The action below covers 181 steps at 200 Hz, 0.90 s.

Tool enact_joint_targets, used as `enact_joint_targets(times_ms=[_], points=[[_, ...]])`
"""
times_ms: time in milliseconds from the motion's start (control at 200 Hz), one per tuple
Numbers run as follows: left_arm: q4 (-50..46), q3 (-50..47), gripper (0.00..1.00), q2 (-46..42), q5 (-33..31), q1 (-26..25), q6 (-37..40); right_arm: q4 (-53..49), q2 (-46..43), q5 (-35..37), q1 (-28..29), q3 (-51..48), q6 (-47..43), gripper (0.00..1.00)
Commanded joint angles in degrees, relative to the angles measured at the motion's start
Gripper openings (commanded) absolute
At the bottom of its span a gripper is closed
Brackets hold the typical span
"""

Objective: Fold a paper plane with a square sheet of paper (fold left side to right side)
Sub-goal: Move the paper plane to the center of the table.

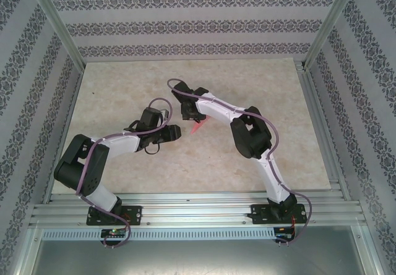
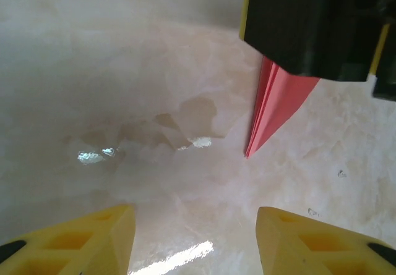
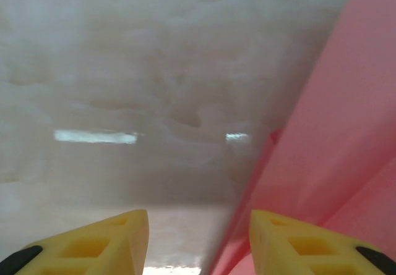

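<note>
Closely, right tool (image 3: pixel 197 238) overhangs paper plane (image 2: pixel 275 102) on marble table (image 2: pixel 111 52).

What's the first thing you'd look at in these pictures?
The bright pink paper plane jumps out first, a pointed dart near the middle of the pale marbled table. Next come the yellow fingers of the right gripper, close up against the paper. The left gripper is open a little way off, facing the plane's tip.
</note>
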Motion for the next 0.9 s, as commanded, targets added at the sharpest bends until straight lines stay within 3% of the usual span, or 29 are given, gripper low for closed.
enact_joint_targets(times_ms=[0, 495, 899], points=[[2.0, -0.4, 0.55, -1.6, -1.1, 0.5, 0.6, -6.1, 1.0, 5.6, 0.0, 3.1, -0.9, 0.47], [2.4, -1.1, 0.56, -0.7, -0.9, 0.5, 0.8, -7.4, 1.0, 6.7, 0.6, 0.9, -0.9, 0.47], [0.6, -0.4, 0.57, -1.2, -1.2, 0.5, 1.5, -3.5, -5.2, 4.0, 0.2, -6.2, -0.3, 0.16]])
